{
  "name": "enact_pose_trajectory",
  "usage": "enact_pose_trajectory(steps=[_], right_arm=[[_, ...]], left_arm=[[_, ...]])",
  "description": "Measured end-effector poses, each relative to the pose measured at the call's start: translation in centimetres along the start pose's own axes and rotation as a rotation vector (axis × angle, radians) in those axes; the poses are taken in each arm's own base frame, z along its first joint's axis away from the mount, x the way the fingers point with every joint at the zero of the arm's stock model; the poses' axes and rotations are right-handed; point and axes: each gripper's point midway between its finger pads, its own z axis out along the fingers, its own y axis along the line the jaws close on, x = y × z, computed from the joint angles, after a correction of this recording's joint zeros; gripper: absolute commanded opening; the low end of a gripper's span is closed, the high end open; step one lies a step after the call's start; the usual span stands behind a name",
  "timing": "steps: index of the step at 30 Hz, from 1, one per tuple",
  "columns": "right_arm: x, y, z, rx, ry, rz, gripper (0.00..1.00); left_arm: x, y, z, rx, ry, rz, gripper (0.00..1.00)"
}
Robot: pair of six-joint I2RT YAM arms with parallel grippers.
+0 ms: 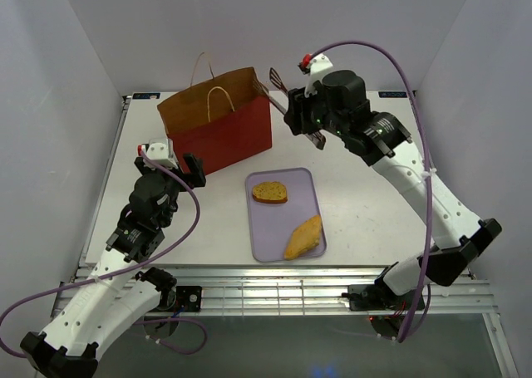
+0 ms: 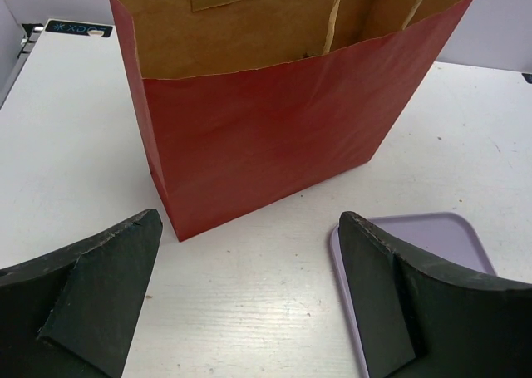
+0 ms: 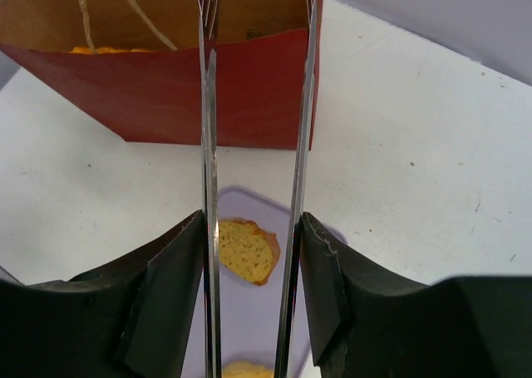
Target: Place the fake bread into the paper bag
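The red paper bag [image 1: 220, 129] stands upright and open at the back left; it also shows in the left wrist view [image 2: 266, 137] and the right wrist view [image 3: 166, 95]. An orange piece [image 3: 91, 50] shows inside it. A toast slice [image 1: 269, 193] and a tan wedge [image 1: 304, 237] lie on the lavender tray [image 1: 264, 228]. My right gripper [image 1: 303, 116] is shut on metal tongs [image 1: 283, 91], raised beside the bag's right top corner. The tong arms [image 3: 208, 104] are apart and hold nothing. My left gripper [image 1: 174, 160] is open and empty, raised by the bag's near left side.
The tray sits in the middle of the white table, its corner beside my left gripper's right finger [image 2: 391, 303]. The bag's cord handles [image 1: 218, 95] stick up above its rim. Walls close in the table on the left, back and right.
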Motion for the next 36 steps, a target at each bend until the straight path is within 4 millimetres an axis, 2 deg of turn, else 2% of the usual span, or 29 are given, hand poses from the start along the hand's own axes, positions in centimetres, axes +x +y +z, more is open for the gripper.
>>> enact_pose_trajectory(steps=[7, 11, 13, 21, 25, 28, 31, 36], right_arm=[[-0.6, -3.5, -3.3, 0.080, -0.102, 0.068, 0.52], [1.7, -4.8, -3.9, 0.119, -0.103, 0.089, 0.52], [4.1, -5.7, -4.1, 0.158, -0.091, 0.100, 0.52], [18.7, -10.5, -4.4, 0.339, 0.050, 0.191, 0.52], [24.6, -12.0, -4.3, 0.407, 0.106, 0.239, 0.52], [27.4, -12.6, -3.9, 0.432, 0.111, 0.262, 0.52], [29.3, -13.1, -3.6, 0.448, 0.114, 0.286, 0.52], [30.2, -13.7, -2.4, 0.457, 0.114, 0.312, 0.52]], left_arm=[[0.0, 0.0, 0.0, -0.002, -0.001, 0.000, 0.98], [0.0, 0.1, 0.0, -0.006, -0.001, 0.000, 0.98], [0.0, 0.2, 0.0, -0.009, -0.002, 0.000, 0.98], [-0.1, 0.2, 0.0, -0.012, -0.003, 0.000, 0.98], [0.0, 0.2, 0.0, -0.012, -0.003, 0.000, 0.98], [0.0, 0.2, 0.0, -0.012, -0.003, 0.000, 0.98], [0.0, 0.2, 0.0, -0.012, -0.002, 0.000, 0.98], [0.0, 0.2, 0.0, -0.011, -0.002, 0.000, 0.98]])
